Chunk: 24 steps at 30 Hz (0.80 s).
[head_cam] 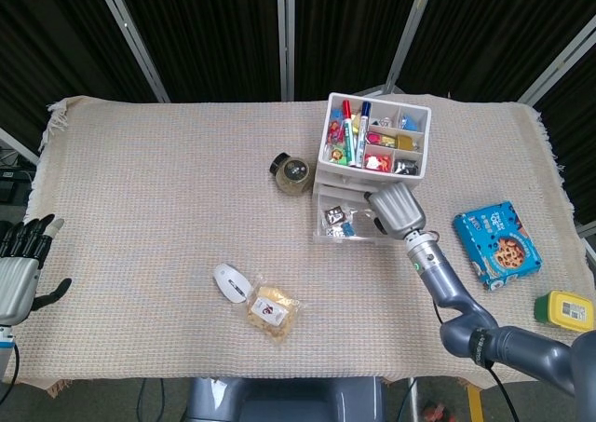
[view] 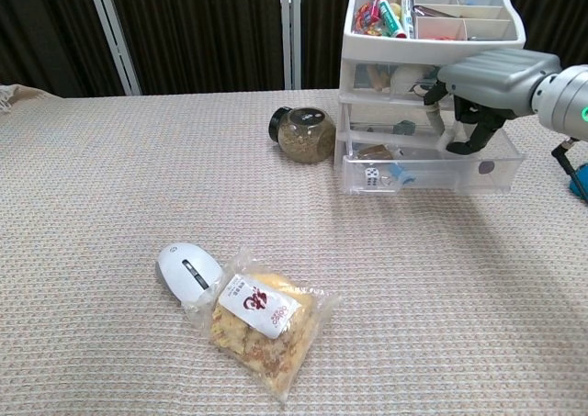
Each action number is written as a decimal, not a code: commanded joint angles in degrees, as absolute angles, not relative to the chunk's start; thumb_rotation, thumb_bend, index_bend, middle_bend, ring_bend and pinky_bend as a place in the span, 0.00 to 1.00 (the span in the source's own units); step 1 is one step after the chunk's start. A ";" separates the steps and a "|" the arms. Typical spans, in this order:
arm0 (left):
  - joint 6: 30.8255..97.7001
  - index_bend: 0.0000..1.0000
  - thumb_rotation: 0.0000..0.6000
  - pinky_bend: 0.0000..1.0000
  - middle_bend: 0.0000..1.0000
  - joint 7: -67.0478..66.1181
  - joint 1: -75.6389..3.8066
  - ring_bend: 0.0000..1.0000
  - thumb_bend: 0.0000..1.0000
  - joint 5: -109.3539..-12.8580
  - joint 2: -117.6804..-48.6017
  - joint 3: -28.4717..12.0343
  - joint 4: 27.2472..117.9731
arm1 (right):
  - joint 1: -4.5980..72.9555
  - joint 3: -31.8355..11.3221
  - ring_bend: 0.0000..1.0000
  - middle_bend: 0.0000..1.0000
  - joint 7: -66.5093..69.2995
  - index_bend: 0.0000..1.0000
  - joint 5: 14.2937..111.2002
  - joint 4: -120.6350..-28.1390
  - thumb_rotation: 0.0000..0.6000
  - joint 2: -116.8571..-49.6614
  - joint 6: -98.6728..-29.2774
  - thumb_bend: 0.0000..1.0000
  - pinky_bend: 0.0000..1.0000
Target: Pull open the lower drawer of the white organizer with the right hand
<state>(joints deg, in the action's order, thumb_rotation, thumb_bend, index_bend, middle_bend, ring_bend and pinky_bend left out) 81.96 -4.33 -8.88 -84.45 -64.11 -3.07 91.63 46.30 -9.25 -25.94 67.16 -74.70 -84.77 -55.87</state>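
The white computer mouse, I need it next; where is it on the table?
The white computer mouse lies near the table's front edge, left of centre in the head view, touching the clear snack bag on its right.

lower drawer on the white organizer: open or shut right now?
Open, partway. The lower drawer juts out in front of the organizer body, its contents exposed from above in the head view. The right hand hangs over it with fingers curled down.

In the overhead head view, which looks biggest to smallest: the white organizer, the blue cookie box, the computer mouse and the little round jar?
1. White organizer
2. Blue cookie box
3. Round jar and white mouse: too alike in size to rank.
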 commanded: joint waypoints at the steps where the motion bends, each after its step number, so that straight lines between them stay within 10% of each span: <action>1: 81.96 0.00 1.00 0.00 0.00 -4.34 -8.88 0.00 0.29 -84.45 -64.12 -3.07 91.64 | 45.85 -9.32 1.00 1.00 -26.17 0.58 68.16 -76.11 1.00 -83.70 -57.06 0.27 0.72; 24: 82.11 0.00 1.00 0.00 0.00 -5.02 -8.84 0.00 0.29 -84.46 -64.18 -3.06 91.73 | 35.76 -10.28 1.00 1.00 -21.58 0.58 65.36 -82.89 1.00 -69.76 -64.40 0.26 0.72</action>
<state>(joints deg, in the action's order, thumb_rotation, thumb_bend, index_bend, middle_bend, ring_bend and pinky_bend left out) 82.11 -5.03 -8.84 -84.46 -64.18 -3.06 91.74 36.31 -10.40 -22.19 66.42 -83.84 -70.09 -65.32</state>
